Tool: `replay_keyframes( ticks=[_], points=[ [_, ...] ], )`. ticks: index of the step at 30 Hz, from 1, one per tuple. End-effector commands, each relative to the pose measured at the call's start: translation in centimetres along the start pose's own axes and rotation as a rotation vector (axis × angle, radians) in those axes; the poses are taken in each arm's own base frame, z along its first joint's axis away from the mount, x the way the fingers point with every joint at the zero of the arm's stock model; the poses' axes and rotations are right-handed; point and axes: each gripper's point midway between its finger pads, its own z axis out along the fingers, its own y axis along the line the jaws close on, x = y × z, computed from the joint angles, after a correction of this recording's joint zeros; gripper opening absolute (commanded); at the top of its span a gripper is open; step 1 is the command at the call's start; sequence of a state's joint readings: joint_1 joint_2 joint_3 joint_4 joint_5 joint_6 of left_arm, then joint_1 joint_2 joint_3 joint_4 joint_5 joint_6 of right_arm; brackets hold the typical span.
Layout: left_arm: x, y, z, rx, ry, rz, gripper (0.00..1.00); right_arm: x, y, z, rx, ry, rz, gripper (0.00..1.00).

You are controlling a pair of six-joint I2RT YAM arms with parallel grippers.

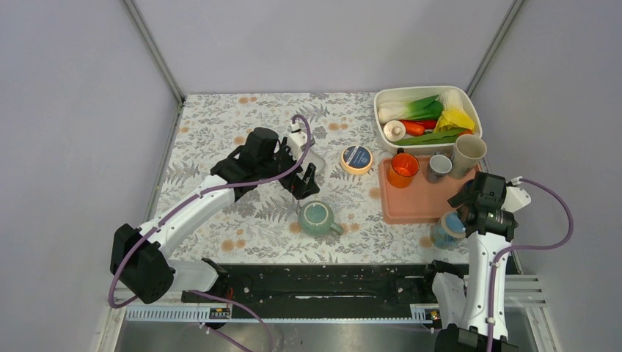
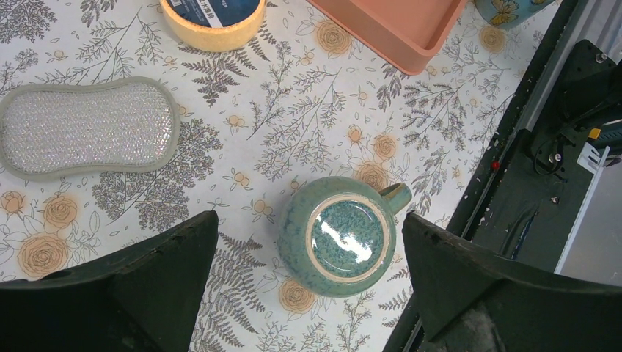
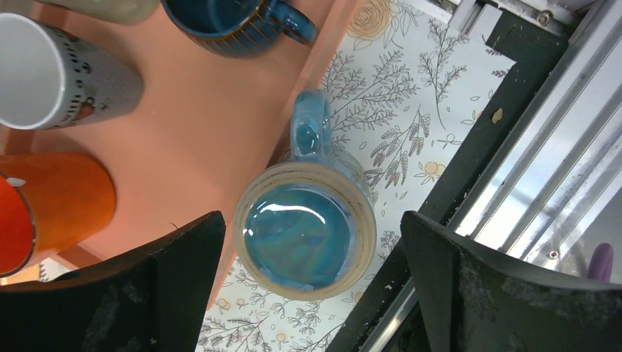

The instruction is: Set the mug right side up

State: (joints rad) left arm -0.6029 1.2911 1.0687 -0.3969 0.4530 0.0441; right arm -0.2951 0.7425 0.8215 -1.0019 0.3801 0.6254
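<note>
- Black rail (image 1: 315, 282) runs along the near edge of the flower-patterned table (image 1: 220, 147), and both arm bases sit on it.
- Just past the rail on the right, a blue mug (image 3: 304, 235) stands upside down on the table with its foot ring up. It is just beside the near edge of a salmon tray (image 1: 411, 209).
- Over the blue mug hangs the right gripper (image 3: 312, 224), its fingers spread wide to either side of the mug and holding nothing.
- Nearer the middle of the table, a green mug (image 2: 345, 238) is also upside down, its glazed base facing up, well apart from the tray.
- The left gripper (image 2: 308, 220) hovers above the green mug with its fingers wide apart and nothing between them.
- That makes two inverted mugs, both on the bare table.
- The tray holds four upright vessels: one orange cup (image 1: 403, 169), one white printed cup (image 3: 51, 73), one dark blue mug (image 3: 235, 26) and one tall beige cup (image 1: 468, 154). Whether anything is in them cannot be told.
- Left of the tray lies one yellow roll (image 1: 356, 159) with a blue top.
- One silvery sponge (image 2: 88, 128) lies flat near the roll.
- Farthest back, one white bin (image 1: 378, 117) is filled with vegetables (image 1: 425, 110) in green, red, yellow and white. Their number cannot be made out.
</note>
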Motion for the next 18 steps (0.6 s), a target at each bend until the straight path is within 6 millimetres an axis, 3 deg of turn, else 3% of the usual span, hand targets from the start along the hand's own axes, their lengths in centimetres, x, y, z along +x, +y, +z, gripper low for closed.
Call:
replay_keyframes(
  ticks=[1, 6, 10, 12, 15, 18],
  points=[
    [-1.2, -0.5, -0.3, 0.023, -0.054, 0.020, 0.99, 0.1, 0.4, 1.3, -0.011, 0.006, 0.003, 0.99],
    [-1.2, -0.6, -0.5, 0.027, -0.056, 0.025, 0.99, 0.6, 0.7, 2.6, -0.016, 0.030, 0.012, 0.99],
    [-1.3, -0.6, -0.5, 0.023, -0.057, 0.027, 0.99, 3.0, 2.1, 3.1, -0.094, 0.146, -0.030, 0.91],
    [-1.4, -0.5, -0.5, 0.018, -0.055, 0.027, 0.99, 3.8, 2.3, 2.6, -0.126, 0.183, -0.036, 0.89],
    [-1.4, -0.4, -0.5, 0.016, -0.055, 0.026, 0.99, 3.7, 3.8, 0.7, -0.247, 0.174, 0.006, 0.86],
    [-1.5, -0.4, -0.5, 0.016, -0.055, 0.026, 0.99, 3.9, 4.0, -0.5, -0.290, 0.176, 0.021, 0.83]
  ],
)
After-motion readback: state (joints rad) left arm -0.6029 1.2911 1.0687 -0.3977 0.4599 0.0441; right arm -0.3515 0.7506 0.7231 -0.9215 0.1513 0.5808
